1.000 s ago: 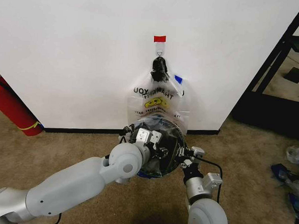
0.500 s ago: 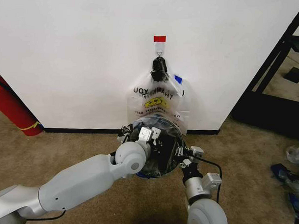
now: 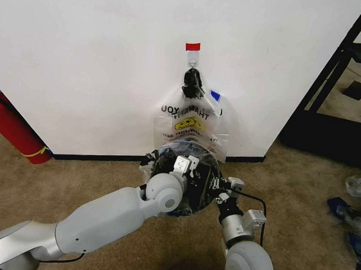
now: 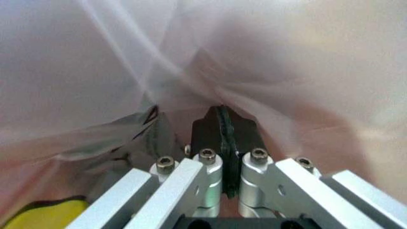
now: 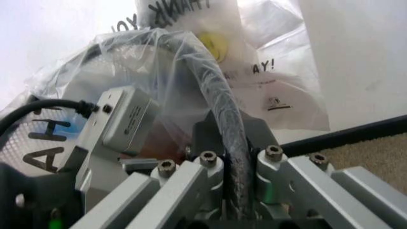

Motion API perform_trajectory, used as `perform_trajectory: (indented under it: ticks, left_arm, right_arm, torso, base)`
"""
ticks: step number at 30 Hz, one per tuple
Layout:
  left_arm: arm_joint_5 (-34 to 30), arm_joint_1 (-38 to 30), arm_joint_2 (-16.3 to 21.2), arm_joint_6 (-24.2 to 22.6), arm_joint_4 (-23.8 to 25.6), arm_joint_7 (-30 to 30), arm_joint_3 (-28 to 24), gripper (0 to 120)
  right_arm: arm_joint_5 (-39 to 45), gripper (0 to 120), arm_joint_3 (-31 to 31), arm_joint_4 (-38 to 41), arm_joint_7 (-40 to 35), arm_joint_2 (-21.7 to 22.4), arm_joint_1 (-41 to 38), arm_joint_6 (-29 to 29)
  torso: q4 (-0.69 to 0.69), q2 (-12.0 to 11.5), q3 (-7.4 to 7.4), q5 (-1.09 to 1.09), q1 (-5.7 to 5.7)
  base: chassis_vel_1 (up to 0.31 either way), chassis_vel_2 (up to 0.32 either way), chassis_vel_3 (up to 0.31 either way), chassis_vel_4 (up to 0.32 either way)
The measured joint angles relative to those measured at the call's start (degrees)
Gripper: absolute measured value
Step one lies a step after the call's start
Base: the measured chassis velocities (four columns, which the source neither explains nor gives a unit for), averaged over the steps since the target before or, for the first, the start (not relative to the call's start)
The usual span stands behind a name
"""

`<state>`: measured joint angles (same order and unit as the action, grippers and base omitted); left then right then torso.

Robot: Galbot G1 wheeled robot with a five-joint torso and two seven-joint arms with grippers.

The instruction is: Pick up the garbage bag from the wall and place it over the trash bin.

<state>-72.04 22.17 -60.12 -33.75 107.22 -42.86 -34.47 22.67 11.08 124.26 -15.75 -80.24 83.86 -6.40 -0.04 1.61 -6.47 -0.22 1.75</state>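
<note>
The trash bin [image 3: 210, 161], black wire mesh, stands on the carpet against the wall [image 3: 100, 61]. Clear film of the garbage bag [image 3: 158, 153] is draped over its rim. My left gripper [image 3: 188, 166] is over the bin's opening, and the left wrist view shows it [image 4: 224, 114] shut, with the bag's film [image 4: 267, 57] gathered at the tips. My right gripper [image 3: 218, 187] sits at the bin's right edge, shut [image 5: 228, 125] on the bag-covered rim [image 5: 213, 81]. More bags [image 3: 190, 120] hang from a black knot [image 3: 192, 83] under red tape [image 3: 193, 46].
A red fire extinguisher [image 3: 15, 132] leans at the wall on the left. A black frame [image 3: 333, 81] stands at the right, with loose items [image 3: 349, 218] on the carpet beyond it. Open carpet lies in front of the bin on both sides.
My left arm has pushed forward and to the right, carrying its gripper farther across the bin's opening. The right gripper has stayed at the rim.
</note>
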Motion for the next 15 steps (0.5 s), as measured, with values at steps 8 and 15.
perform_trajectory:
  ticks: [8,15]
  left_arm:
    - [-1.21,0.52,0.37,4.83,0.13,3.96,0.72,0]
    - [0.39,1.47,3.09,0.16,1.19,1.73,1.23,0]
  right_arm:
    - [0.0,1,0.13,0.0,0.01,0.37,0.05,0.07]
    - [0.1,1,0.3,-0.02,0.01,0.62,-0.23,0.07]
  torso:
    - [-0.01,0.0,0.0,-0.01,0.0]
    - [0.0,0.0,0.0,-0.01,0.0]
  base:
    - [0.0,0.0,0.0,0.0]
    - [0.0,0.0,0.0,0.0]
